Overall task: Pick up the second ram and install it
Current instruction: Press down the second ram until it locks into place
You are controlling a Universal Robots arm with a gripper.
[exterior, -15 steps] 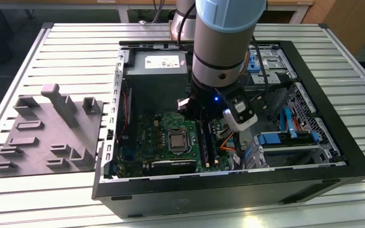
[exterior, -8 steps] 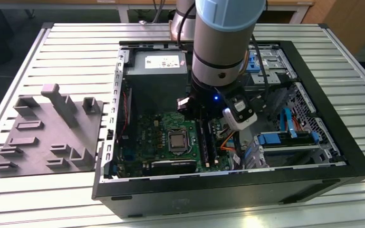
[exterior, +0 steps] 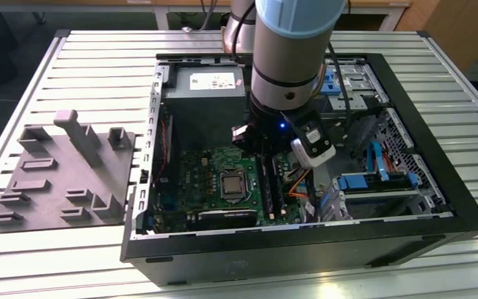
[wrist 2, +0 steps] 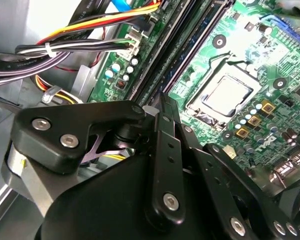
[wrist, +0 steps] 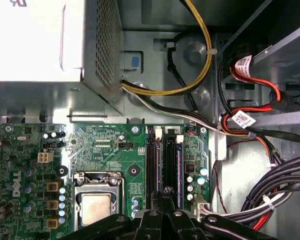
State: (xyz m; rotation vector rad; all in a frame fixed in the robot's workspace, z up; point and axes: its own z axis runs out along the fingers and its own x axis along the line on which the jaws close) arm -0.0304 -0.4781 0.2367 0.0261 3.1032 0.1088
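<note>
My gripper [exterior: 264,154] hangs inside the open computer case [exterior: 305,240], right over the motherboard's memory slots [exterior: 271,187]. In both wrist views its black fingertips [wrist: 165,192] [wrist 2: 162,102] are pressed together, and no stick shows between them. The long dark slots [wrist: 165,155] [wrist 2: 185,55] run straight out from under the tip. A dark narrow stick with a blue edge [wrist: 179,165] sits in one slot. I cannot tell whether that is the second ram.
A grey holder tray [exterior: 65,180] lies on the slatted table at the exterior view's left. Inside the case are the power supply [exterior: 201,93], the processor [exterior: 233,185] beside the slots, cable bundles [wrist: 260,200] and a drive cage [exterior: 380,187].
</note>
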